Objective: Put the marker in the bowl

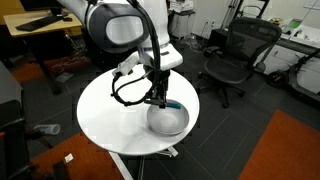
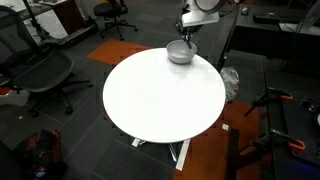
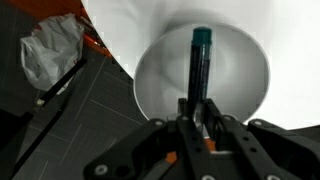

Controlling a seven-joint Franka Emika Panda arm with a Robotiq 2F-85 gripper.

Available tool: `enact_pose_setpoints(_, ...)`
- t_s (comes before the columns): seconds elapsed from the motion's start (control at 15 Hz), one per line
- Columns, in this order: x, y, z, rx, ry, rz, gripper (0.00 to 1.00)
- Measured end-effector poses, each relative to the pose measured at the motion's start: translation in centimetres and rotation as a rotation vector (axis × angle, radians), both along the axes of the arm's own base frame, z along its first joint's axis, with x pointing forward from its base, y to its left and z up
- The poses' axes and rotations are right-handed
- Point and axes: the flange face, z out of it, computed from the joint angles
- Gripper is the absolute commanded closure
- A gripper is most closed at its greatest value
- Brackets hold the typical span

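The light-grey bowl [image 3: 240, 75] sits near the edge of the round white table [image 1: 110, 115]; it shows in both exterior views [image 1: 168, 118] [image 2: 180, 53]. My gripper [image 3: 197, 112] is directly over the bowl and is shut on the marker [image 3: 199, 60], a dark stick with a teal end that points sideways over the bowl. In an exterior view the gripper [image 1: 160, 100] stands just above the bowl's rim, with the teal tip [image 1: 174, 104] showing beside it. In an exterior view the marker sticks out from the gripper [image 2: 187, 38].
Office chairs [image 1: 235, 55] [image 2: 35, 70] stand around the table. A crumpled plastic bag [image 3: 50, 50] lies on the dark floor beside the table, with an orange carpet patch [image 1: 285, 150] near it. Desks stand at the back.
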Motion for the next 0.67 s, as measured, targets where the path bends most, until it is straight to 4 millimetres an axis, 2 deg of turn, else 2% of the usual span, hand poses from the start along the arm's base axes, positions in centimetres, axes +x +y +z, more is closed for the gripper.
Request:
enact_pose_setpoints(0.4,1.6,-1.4,0.0,-0.019,-0.023,-0.010,0.95)
enact_pose_setpoints(0.67,3.0,-1.3,-1.5,-0.023,-0.020,-0.005,0.95)
